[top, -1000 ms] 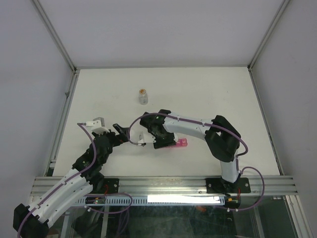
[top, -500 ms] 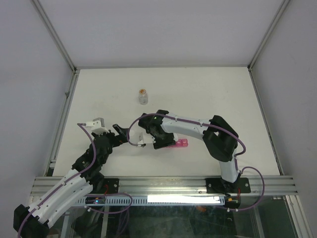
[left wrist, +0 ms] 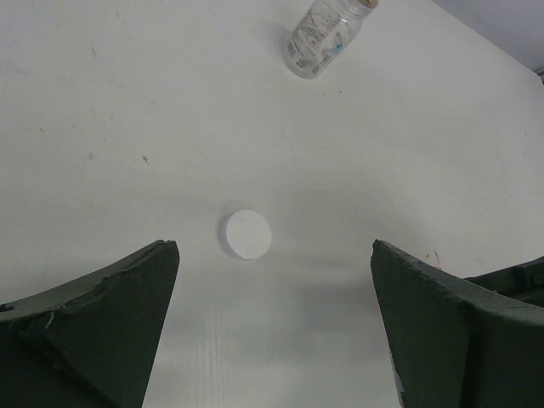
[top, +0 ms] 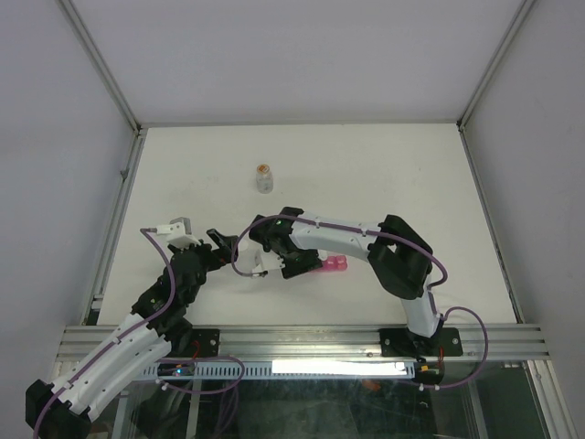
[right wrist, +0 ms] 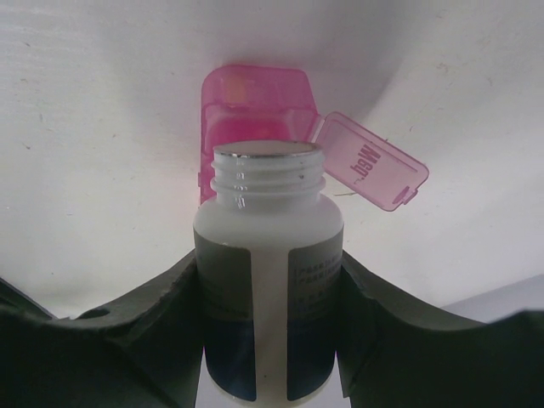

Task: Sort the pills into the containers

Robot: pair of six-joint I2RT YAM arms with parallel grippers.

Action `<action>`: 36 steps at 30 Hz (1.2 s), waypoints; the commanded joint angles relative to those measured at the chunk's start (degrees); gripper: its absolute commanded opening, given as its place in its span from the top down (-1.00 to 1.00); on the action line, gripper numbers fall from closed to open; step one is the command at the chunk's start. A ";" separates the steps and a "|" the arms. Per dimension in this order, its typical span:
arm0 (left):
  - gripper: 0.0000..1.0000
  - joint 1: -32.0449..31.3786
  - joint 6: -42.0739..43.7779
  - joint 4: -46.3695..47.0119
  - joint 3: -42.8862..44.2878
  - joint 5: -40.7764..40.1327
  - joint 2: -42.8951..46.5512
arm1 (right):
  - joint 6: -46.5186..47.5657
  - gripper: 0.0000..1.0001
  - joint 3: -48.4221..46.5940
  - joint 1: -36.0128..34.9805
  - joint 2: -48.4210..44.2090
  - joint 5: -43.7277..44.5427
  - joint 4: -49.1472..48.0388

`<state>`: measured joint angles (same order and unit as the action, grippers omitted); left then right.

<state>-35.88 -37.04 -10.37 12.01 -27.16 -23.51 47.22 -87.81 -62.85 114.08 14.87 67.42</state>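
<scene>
White uncapped bottle (right wrist: 265, 255) sits clenched in the right claw (right wrist: 268, 293); left claw (left wrist: 272, 272) gapes wide.

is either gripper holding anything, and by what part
The right gripper holds an open white bottle by its labelled body, below the threaded neck. The left gripper is open, holding nothing.

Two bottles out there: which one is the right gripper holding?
The white bottle with the dark label, uncapped, clamped in the right gripper with its mouth toward the pink pill organiser. The clear bottle stands alone farther back on the table.
</scene>
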 commanded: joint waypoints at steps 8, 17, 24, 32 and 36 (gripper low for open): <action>-0.98 0.46 -0.42 1.86 0.91 -1.08 1.22 | 1.76 0.98 -2.10 -0.20 -0.41 2.30 1.61; -0.98 0.48 -0.32 1.85 0.82 -0.88 1.51 | 1.87 0.97 -3.45 -0.64 -0.23 -2.36 4.03; -0.98 0.46 -0.23 1.88 0.73 -0.62 1.62 | 1.64 0.99 -2.98 -0.05 0.05 -2.22 2.96; -0.98 0.47 -0.06 1.88 0.71 -0.43 1.97 | 0.92 1.00 -4.49 1.43 1.22 -1.98 3.69; -0.98 0.49 -0.10 1.91 0.62 -0.51 1.95 | 1.21 1.00 -2.82 1.31 0.33 -0.29 1.14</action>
<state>-35.88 -37.01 -10.61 11.99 -27.18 -22.35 48.34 -89.78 -62.19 115.09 12.01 69.80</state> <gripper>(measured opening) 0.990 0.545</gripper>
